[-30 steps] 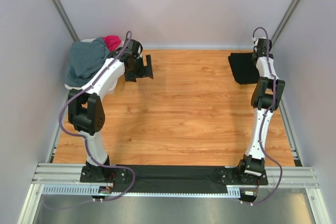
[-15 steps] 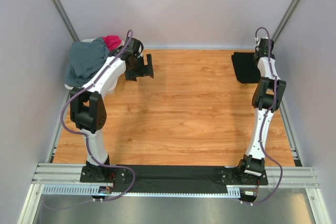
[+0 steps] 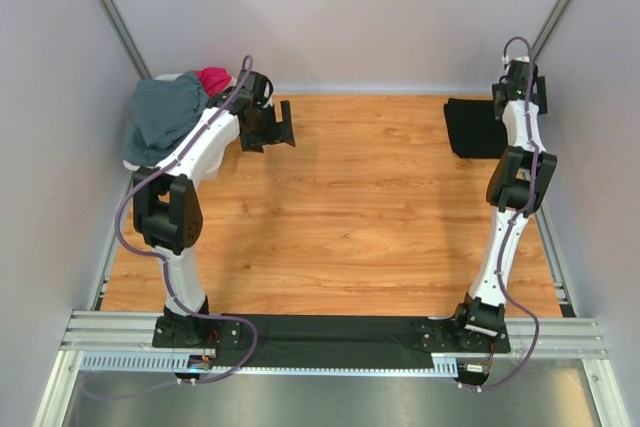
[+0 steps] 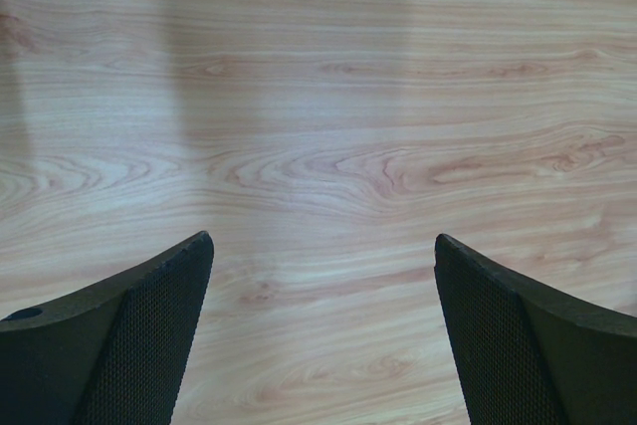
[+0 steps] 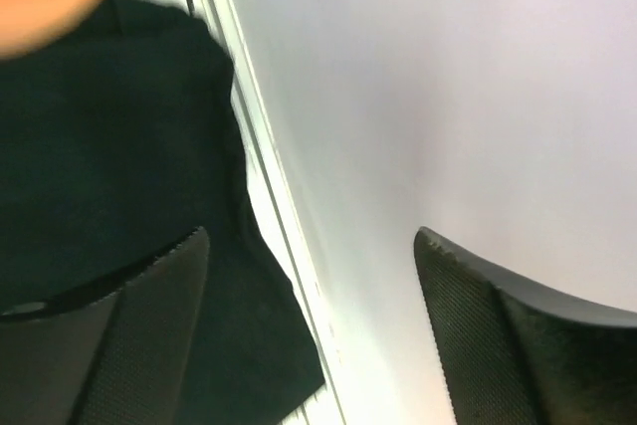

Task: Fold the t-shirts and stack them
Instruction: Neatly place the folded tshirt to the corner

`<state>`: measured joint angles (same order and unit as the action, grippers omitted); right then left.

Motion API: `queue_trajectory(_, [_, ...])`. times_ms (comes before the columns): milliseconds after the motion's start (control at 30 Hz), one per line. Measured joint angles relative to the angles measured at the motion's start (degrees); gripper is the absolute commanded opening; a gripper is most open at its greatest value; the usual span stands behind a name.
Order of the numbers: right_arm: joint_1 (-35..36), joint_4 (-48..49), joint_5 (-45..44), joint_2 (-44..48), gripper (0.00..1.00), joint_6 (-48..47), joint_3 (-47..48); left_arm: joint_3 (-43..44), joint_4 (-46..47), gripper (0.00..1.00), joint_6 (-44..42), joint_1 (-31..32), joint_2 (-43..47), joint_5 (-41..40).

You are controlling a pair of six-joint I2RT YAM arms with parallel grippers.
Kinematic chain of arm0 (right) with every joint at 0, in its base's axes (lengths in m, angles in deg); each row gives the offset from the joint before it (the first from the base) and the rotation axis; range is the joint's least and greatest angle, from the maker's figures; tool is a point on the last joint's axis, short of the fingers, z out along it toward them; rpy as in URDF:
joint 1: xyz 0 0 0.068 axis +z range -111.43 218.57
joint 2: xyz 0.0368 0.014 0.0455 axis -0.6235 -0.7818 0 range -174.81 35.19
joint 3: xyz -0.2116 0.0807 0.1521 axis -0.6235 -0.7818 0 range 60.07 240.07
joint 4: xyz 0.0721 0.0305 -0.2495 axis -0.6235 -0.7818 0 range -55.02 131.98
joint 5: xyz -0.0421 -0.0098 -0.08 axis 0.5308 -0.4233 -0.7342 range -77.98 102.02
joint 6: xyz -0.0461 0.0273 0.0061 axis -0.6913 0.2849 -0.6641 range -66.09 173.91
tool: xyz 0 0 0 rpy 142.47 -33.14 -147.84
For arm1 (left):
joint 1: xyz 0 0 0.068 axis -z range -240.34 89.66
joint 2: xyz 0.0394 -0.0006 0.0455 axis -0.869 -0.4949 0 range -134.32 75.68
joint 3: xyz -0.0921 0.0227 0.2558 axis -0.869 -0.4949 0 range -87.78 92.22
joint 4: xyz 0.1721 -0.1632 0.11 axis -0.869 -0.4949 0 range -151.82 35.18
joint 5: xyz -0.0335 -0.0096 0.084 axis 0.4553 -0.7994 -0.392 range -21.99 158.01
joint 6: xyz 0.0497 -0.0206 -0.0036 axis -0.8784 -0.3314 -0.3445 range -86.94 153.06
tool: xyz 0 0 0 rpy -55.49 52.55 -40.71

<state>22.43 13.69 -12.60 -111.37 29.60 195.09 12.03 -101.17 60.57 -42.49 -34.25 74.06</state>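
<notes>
Left pincer (image 4: 323,246) spread | right pincer (image 5: 311,236) spread | black t-shirt (image 3: 470,127) partly behind arm (image 3: 520,147) | magenta t-shirt (image 3: 213,78) mostly hidden

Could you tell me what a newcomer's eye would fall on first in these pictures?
The heap in the far left corner stands out: a grey-blue shirt with a magenta-red shirt behind it. A black shirt lies flat at the far right, and the left hand and right hand are both open and empty.

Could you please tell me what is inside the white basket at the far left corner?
A grey-blue t-shirt heaped over its rim, a magenta-red t-shirt beside it. Anything beneath them in the basket is covered.
</notes>
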Motion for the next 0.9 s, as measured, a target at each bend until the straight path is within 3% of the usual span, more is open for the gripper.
queue_trajectory(167, [1.40, -1.03, 5.68, 11.82, 1.00, 3.39, -2.86, -0.02, 2.05, 0.98, -0.90, 0.00, 1.44, 1.27])
queue_trajectory(467, [14.73, 1.40, 6.05, 29.97, 1.00, 8.55, -12.57, 0.00, 1.66, 0.99, -6.05, 0.00, 7.96, -0.15])
queue_trajectory(567, [18.91, 0.44, 7.67, 34.12, 1.00, 13.55, -20.24, -0.33, 1.42, 0.99, -6.75, -0.31, 12.72, -2.43])
queue_trajectory(700, [18.95, -2.21, 13.60, 41.94, 1.00, 20.68, -31.65, -5.03, 3.21, 0.99, -6.21, -3.50, 22.97, -2.21])
queue_trajectory(900, [17.05, 1.05, 27.12, 66.88, 1.00, 29.11, -52.92, -18.53, 6.91, 0.99, -2.86, -10.12, 39.19, -2.25])
